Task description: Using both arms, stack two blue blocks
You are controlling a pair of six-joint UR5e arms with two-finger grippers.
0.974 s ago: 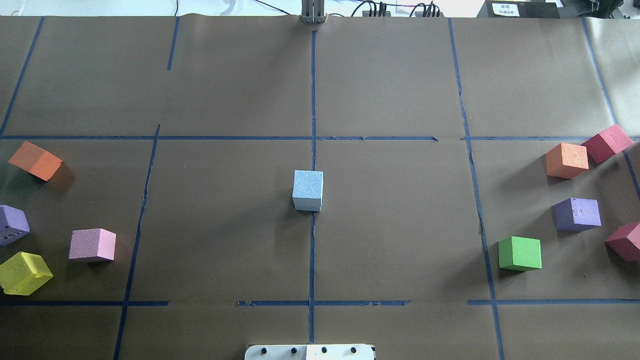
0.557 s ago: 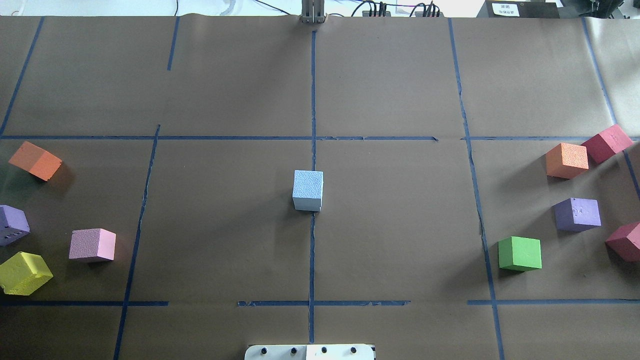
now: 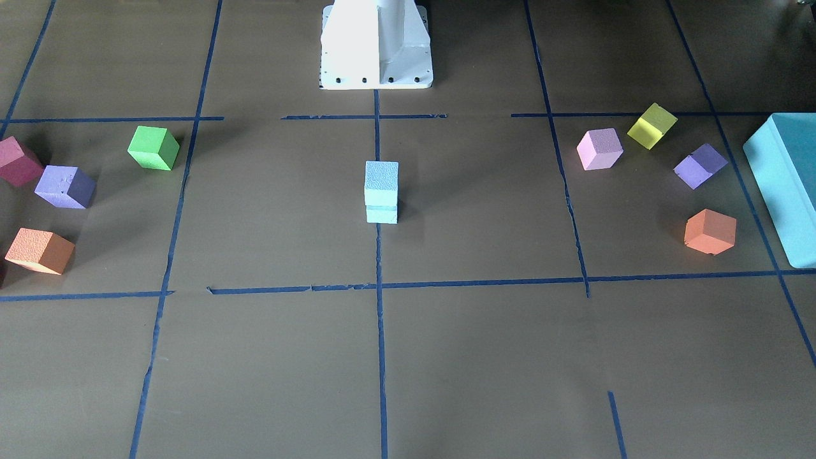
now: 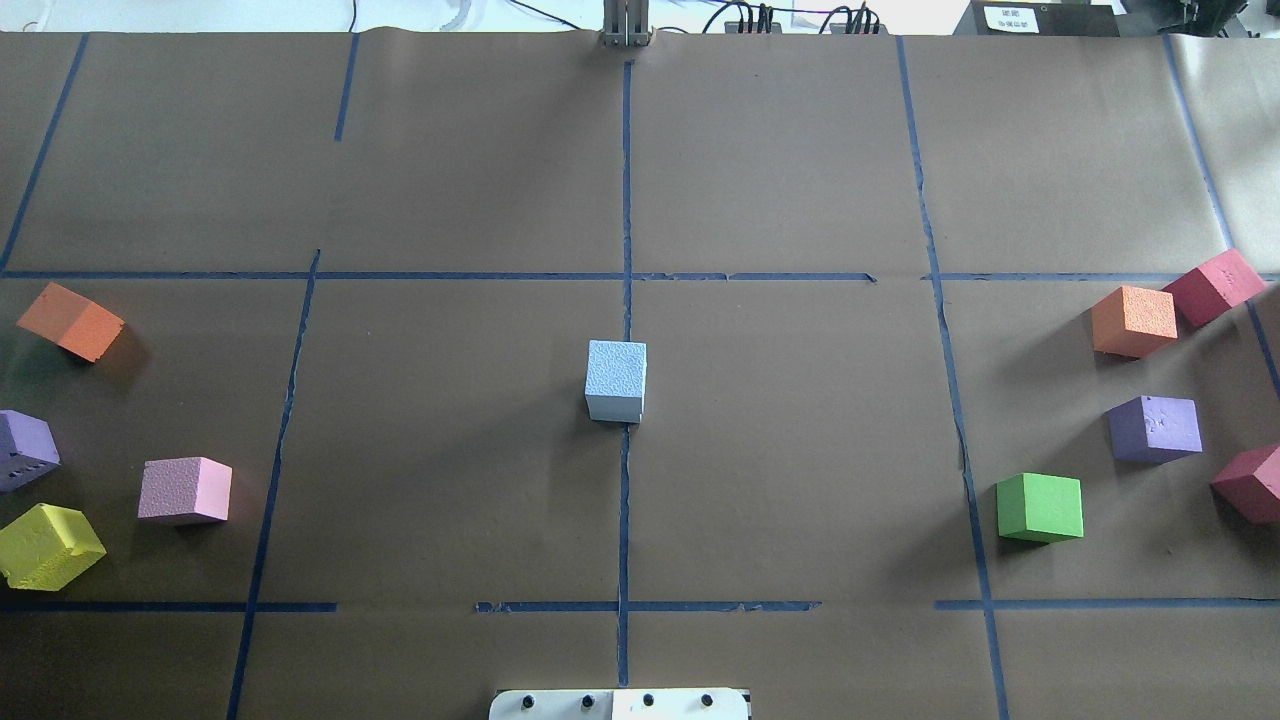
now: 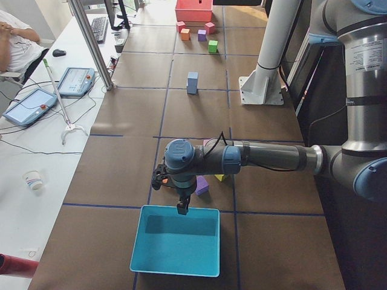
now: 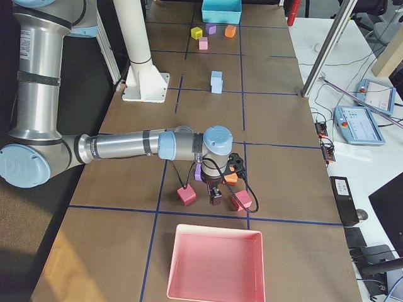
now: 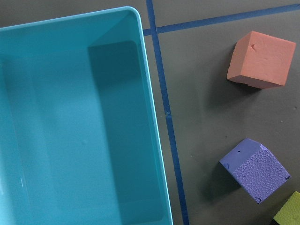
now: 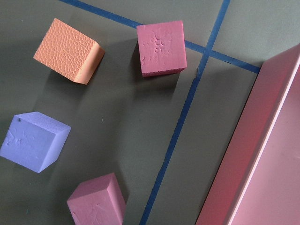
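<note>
Two light blue blocks stand stacked at the table's centre on the blue tape line: the upper blue block (image 4: 616,367) (image 3: 381,180) sits squarely on the lower blue block (image 3: 382,215). The stack also shows in the exterior left view (image 5: 192,83) and the exterior right view (image 6: 216,82). Both arms are far from it. My left gripper (image 5: 181,208) hangs at the turquoise box's rim at the table's left end. My right gripper (image 6: 215,200) hangs over cubes near the pink tray at the right end. I cannot tell whether either gripper is open or shut.
Turquoise box (image 5: 175,241) (image 7: 70,126) at the left end, with orange (image 4: 70,320), purple (image 4: 25,448), pink (image 4: 185,490) and yellow (image 4: 48,545) cubes nearby. Pink tray (image 6: 214,264) at the right end, with green (image 4: 1040,507), purple (image 4: 1155,428), orange (image 4: 1133,320) and red (image 4: 1213,285) cubes.
</note>
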